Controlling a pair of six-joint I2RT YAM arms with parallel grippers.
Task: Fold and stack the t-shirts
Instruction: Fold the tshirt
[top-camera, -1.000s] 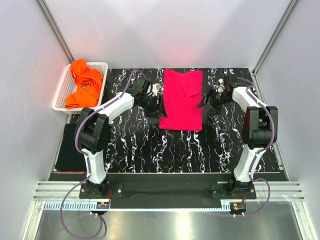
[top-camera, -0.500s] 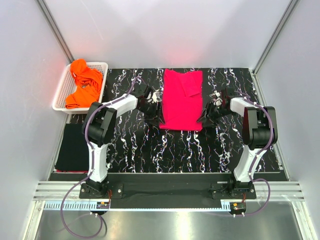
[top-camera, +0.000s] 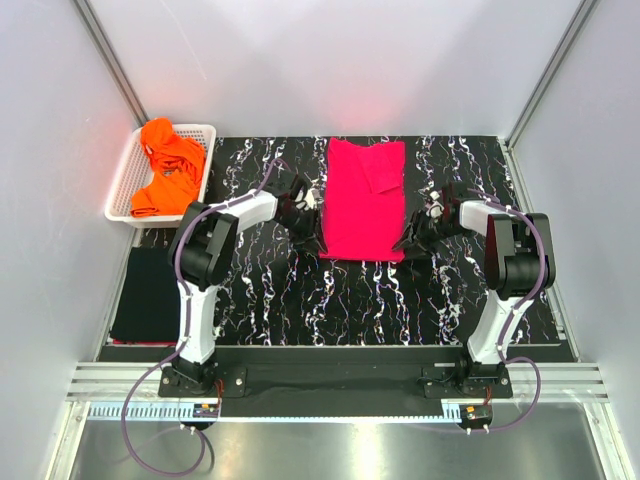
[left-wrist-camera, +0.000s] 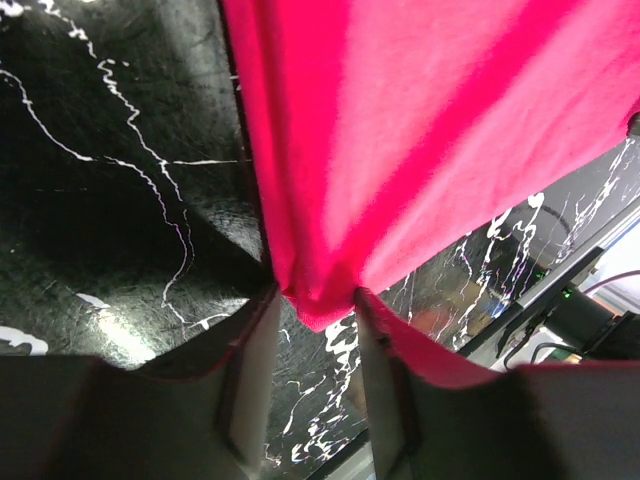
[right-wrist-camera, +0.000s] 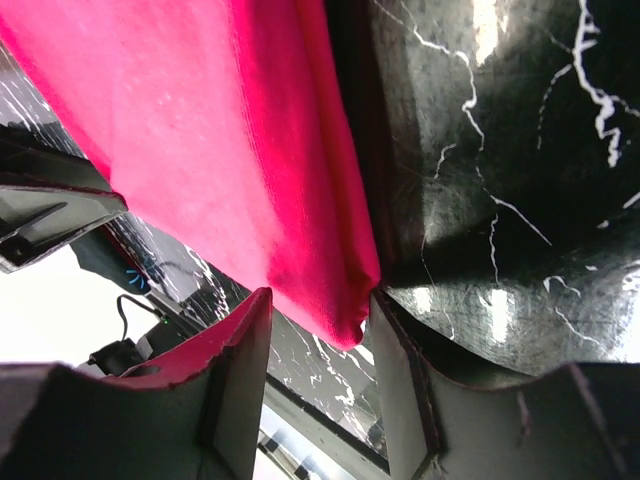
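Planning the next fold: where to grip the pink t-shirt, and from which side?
Take the pink t-shirt by its two near corners, each from its outer side. It lies flat, so only edges give a pinch; both corners already sit between the left fingers and right fingers.

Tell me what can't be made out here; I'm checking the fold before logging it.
- Top view: the left arm hides the black t-shirt's right edge.
- Top view: orange t-shirts are bunched in the basket; count unclear.
- Wrist views: frame edges crop the pink t-shirt.
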